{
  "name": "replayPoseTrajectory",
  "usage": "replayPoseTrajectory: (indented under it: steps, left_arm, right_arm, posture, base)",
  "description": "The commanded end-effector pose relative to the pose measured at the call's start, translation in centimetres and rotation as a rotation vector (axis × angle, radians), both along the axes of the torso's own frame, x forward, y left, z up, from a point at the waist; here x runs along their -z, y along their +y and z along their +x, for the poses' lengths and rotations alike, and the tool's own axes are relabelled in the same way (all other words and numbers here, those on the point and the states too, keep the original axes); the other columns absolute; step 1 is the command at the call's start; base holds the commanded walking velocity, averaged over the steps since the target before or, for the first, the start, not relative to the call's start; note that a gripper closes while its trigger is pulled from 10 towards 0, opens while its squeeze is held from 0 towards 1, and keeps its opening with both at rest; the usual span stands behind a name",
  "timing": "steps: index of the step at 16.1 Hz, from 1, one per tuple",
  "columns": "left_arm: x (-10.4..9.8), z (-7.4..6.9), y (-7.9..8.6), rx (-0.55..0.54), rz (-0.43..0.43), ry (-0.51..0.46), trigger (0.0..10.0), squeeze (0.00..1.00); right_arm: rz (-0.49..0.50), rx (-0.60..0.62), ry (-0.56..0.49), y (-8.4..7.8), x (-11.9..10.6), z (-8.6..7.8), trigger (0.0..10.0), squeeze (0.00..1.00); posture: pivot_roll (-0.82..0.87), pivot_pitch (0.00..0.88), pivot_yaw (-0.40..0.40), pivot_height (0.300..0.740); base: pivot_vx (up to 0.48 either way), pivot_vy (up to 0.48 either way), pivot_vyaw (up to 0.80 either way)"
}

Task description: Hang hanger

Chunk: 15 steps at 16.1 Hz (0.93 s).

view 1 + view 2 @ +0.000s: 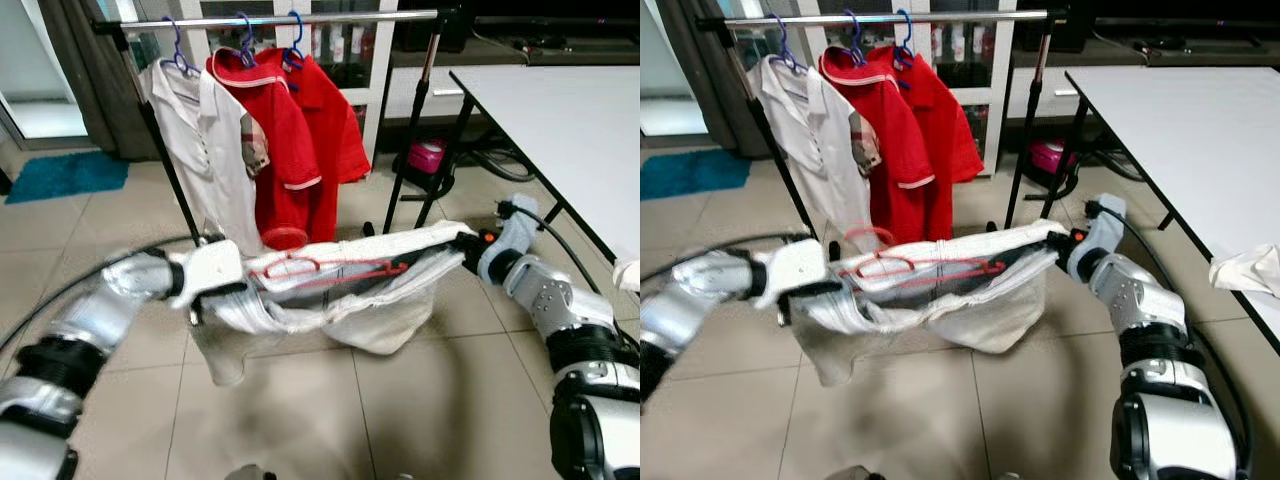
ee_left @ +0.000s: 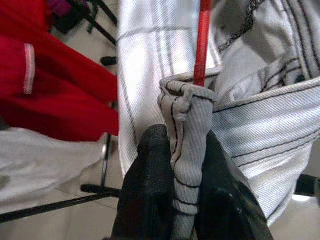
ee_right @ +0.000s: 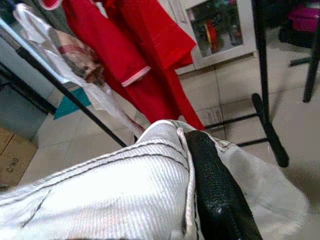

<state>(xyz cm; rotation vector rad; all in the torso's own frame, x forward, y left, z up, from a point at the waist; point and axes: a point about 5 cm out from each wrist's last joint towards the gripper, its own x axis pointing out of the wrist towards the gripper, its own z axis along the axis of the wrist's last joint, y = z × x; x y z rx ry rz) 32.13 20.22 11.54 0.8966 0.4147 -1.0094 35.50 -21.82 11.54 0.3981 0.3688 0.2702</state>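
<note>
Both arms are out front, w/ a white striped garment (image 1: 340, 300) stretched between them at about mid-height over the tiled floor (image 1: 330, 420). A red hanger (image 1: 335, 268) lies flat inside the garment's top opening, hook end toward the robot's left, roughly level. It's well below the rack rail (image 1: 270, 18) and not on it.

Left hand (image 2: 185, 200): closed on a bunched fold of the garment, both black fingers (image 2: 147, 190) pinching the fabric, w/ the red hanger rod running up just past the pinch point. Right hand (image 3: 215, 195): one black finger lies against the garment's seam edge at the far end and the cloth is pulled taut from there, but can't tell if the fingers are clamped or apart.

Behind the garment is a black clothes rack w/ 3 items already hung on blue hangers: a white shirt (image 1: 205, 140) on the robot's left, then two red shirts (image 1: 290, 140) overlapping each other. The held garment sits just in front of and below these, near the hem of the red ones.

On the robot's right there's a white counter (image 1: 560, 130), w/ a crumpled white cloth (image 1: 1248, 268) at its near edge. A pink object (image 1: 427, 156) sits on the floor behind the rack's leg, and a teal mat (image 1: 65, 175) lies on the floor far left
</note>
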Motion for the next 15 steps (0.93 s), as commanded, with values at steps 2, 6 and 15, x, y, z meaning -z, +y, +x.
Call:
replayPoseTrajectory:
  steps: [2, 6, 15]
  left_arm:
    - [-0.1, 0.6, -0.7, 0.006, 0.032, -0.021, 0.0, 0.0]
    - [1.1, 1.8, -1.8, -0.045, 0.122, -0.054, 0.0, 0.0]
    - [-0.3, 4.9, -1.4, -0.433, 0.021, -0.297, 0.0, 0.0]
  right_arm:
    - [-0.013, 0.0, -0.044, 0.4, -1.6, 0.5, 0.0, 0.0]
    - [0.019, 0.018, -0.037, 2.5, -2.8, 1.0, 0.0, 0.0]
    - [-0.011, 0.1, 0.0, 2.9, -3.5, 0.3, 0.0, 0.0]
  posture:
    - [-0.12, 0.0, -0.013, 0.74]
    - [-0.13, 0.0, -0.011, 0.74]
    - [-0.13, 0.0, -0.03, 0.74]
  base:
    - [0.0, 0.0, 0.0]
    - [0.0, 0.0, 0.0]
    - [0.0, 0.0, 0.0]
